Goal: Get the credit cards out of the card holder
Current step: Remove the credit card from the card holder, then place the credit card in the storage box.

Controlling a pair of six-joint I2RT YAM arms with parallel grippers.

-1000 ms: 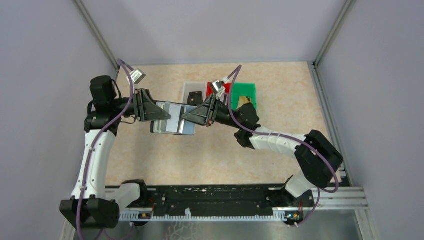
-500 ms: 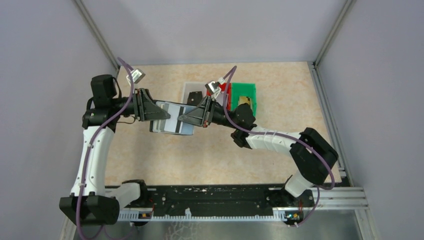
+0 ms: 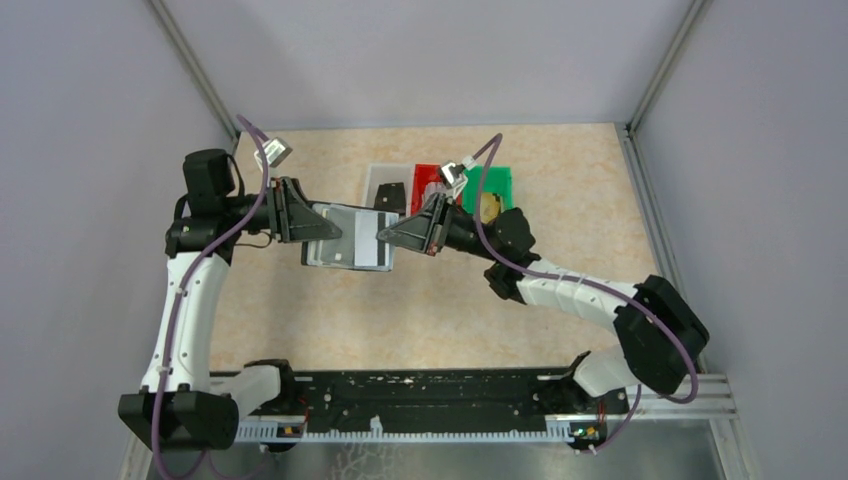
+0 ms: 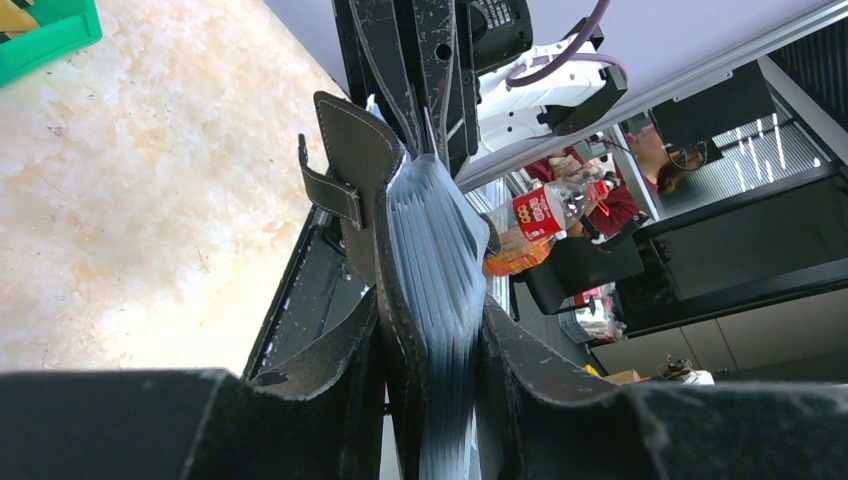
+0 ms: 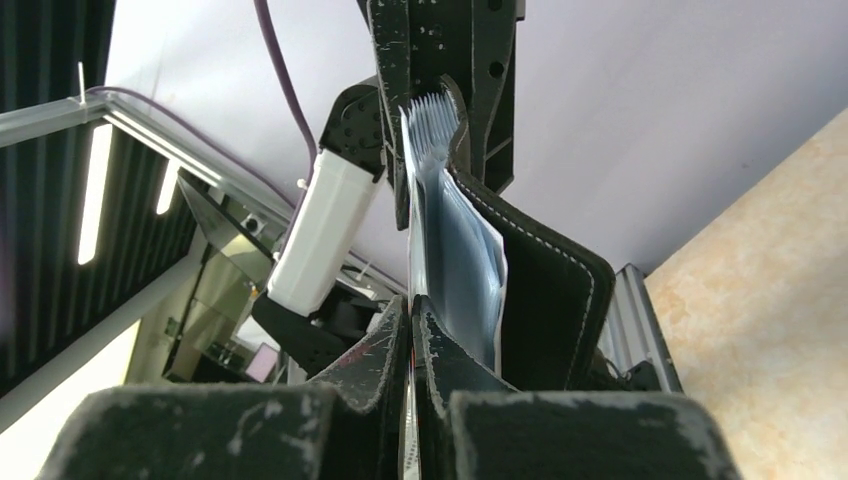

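Note:
The black card holder point(image 3: 338, 246) hangs open above the table between both grippers. My left gripper point(image 3: 316, 229) is shut on its left end. In the left wrist view, the fingers point(image 4: 520, 370) clamp the black cover and the stack of pale blue-grey sleeves point(image 4: 440, 290), and the strap tab point(image 4: 330, 192) sticks out to the left. My right gripper point(image 3: 383, 236) is shut on the edge of a thin silvery-white credit card point(image 3: 374, 252) at the holder's right end. In the right wrist view, the card point(image 5: 410, 405) shows edge-on between the pads, beside the holder's cover point(image 5: 545, 300).
Three bins stand in a row behind the holder: white point(image 3: 376, 178), red point(image 3: 424, 172) and green point(image 3: 497, 178). A gold-tan card point(image 3: 490, 206) lies in the green bin, and a dark item point(image 3: 392, 196) lies in the white one. Grey walls enclose the table.
My right gripper has moved to the right, away from the left gripper. The silvery card now sticks out further at the holder's right end. The left arm has barely moved.

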